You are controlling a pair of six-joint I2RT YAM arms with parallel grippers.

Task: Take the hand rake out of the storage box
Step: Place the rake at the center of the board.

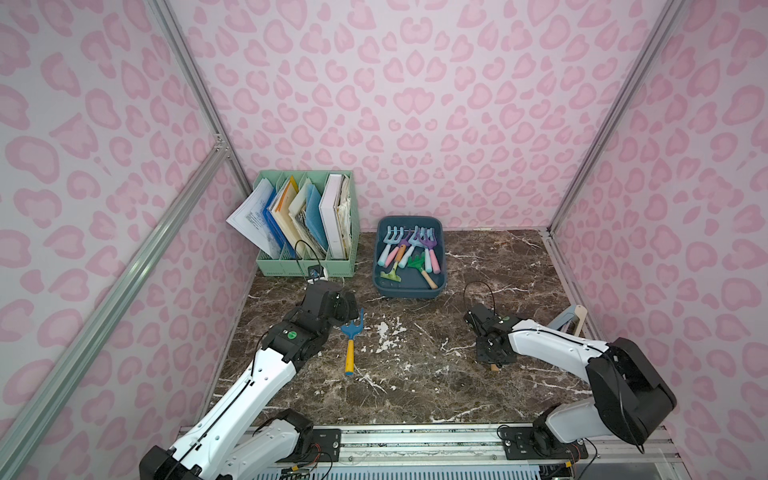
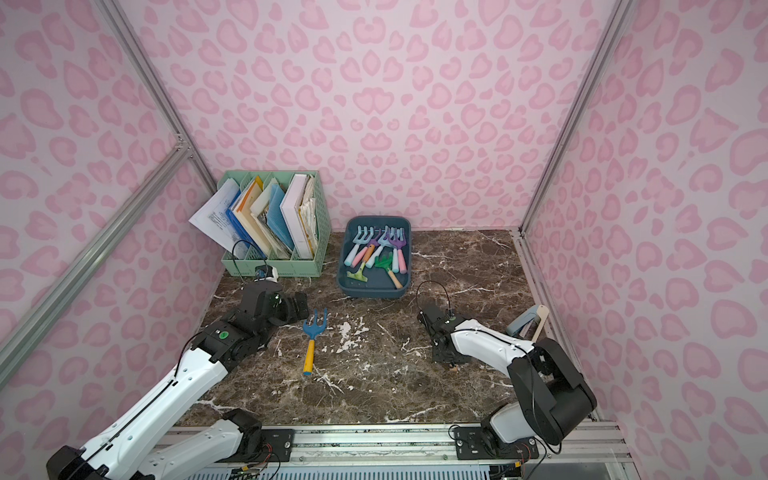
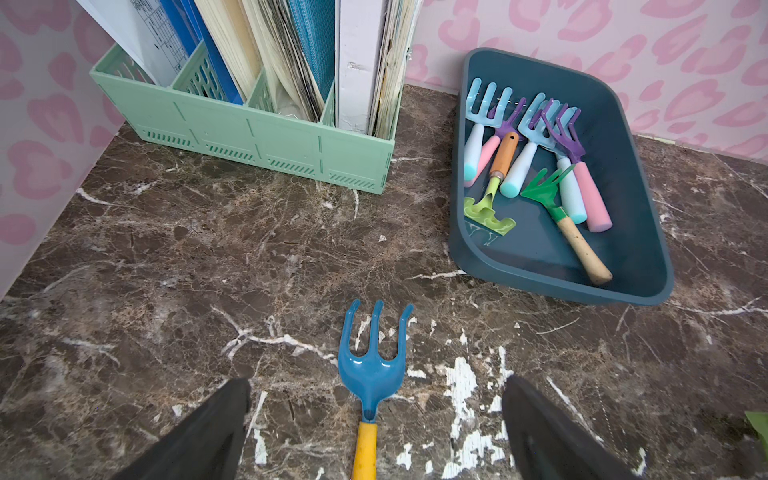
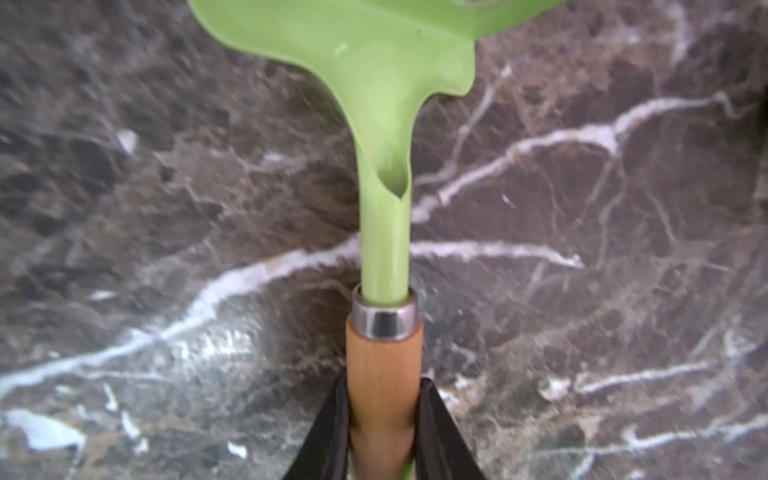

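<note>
The left gripper [image 3: 376, 386] is held wide open over a blue hand rake [image 2: 309, 355], which is laid on the marble tabletop [image 1: 436, 374] outside the storage box [image 1: 405, 292]; the right gripper [image 4: 384, 380] is clamped on the wooden handle of a green-headed tool [image 4: 384, 232] over the tabletop; several rakes [image 3: 594, 195] are seen lying in the box.

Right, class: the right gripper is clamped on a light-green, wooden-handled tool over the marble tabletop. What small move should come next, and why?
Probably lower the right gripper slightly and open it. Its jaws pinch the wooden handle of the light-green tool, which is outside the storage box, with marble tabletop beneath; a blue hand rake lies on it too.
</note>
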